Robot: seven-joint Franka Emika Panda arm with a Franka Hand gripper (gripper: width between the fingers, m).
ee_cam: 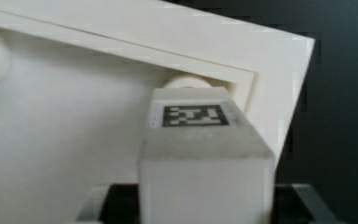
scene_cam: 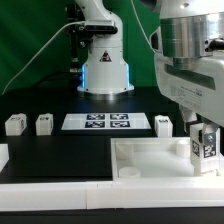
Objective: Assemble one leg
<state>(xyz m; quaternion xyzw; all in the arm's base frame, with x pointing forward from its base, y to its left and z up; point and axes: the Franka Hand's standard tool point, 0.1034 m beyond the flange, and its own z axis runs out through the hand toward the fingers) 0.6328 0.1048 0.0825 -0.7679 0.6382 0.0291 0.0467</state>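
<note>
My gripper (scene_cam: pixel 205 148) is shut on a leg (scene_cam: pixel 206 143), a small white block with a black-and-white tag. It holds the leg upright over the corner of the large flat white tray-like piece (scene_cam: pixel 150 162) at the exterior view's right. In the wrist view the leg (ee_cam: pixel 201 150) runs out from between my fingers (ee_cam: pixel 119 206). Its tagged end meets a round corner socket (ee_cam: pixel 188 82) of the tray-like piece (ee_cam: pixel 105 110). I cannot tell whether the end is inside the socket or only touching it.
Three more white legs stand on the black table: two at the exterior view's left (scene_cam: pixel 14 124) (scene_cam: pixel 44 124) and one to the right of the marker board (scene_cam: pixel 163 124). The marker board (scene_cam: pixel 110 122) lies behind the tray-like piece. The robot base (scene_cam: pixel 105 70) stands behind it.
</note>
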